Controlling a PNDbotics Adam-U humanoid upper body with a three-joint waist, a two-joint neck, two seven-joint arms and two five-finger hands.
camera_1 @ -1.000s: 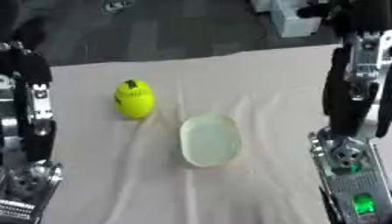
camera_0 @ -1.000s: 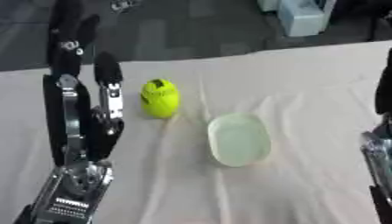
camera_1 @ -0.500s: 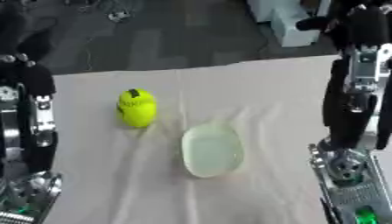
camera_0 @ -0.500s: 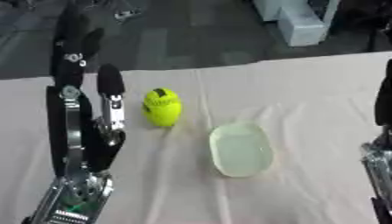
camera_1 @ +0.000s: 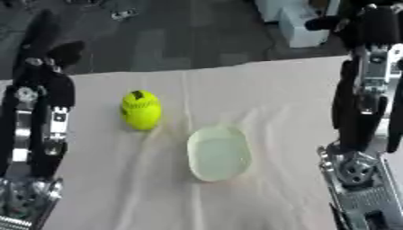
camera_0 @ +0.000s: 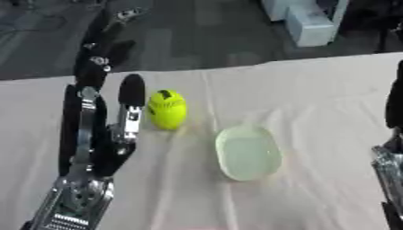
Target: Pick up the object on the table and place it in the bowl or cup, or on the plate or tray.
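Just right of left robot hand (camera_0: 102, 121): yellow ball (camera_0: 167, 109).

Tablecloth (camera_0: 315, 103): we note a pale cream-beige, plain, no pattern, only soft creases.

Ball (camera_0: 167, 110): bright yellow-green, with a small dark patch at its top; we cannot tell what the patch is.

Rounded-square dish (camera_0: 248, 153): very pale green, near white at the rim, plain.

Left hand (camera_0: 98, 117): we see black fingers with silver metal along their length, and a silver ribbed base below.

Right hand (camera_1: 370, 85): black with silver-grey sections, silver housing at the base.

Floor (camera_0: 204, 36) beyond the table: dark grey. A white boxy thing (camera_0: 311, 20) stands on it.
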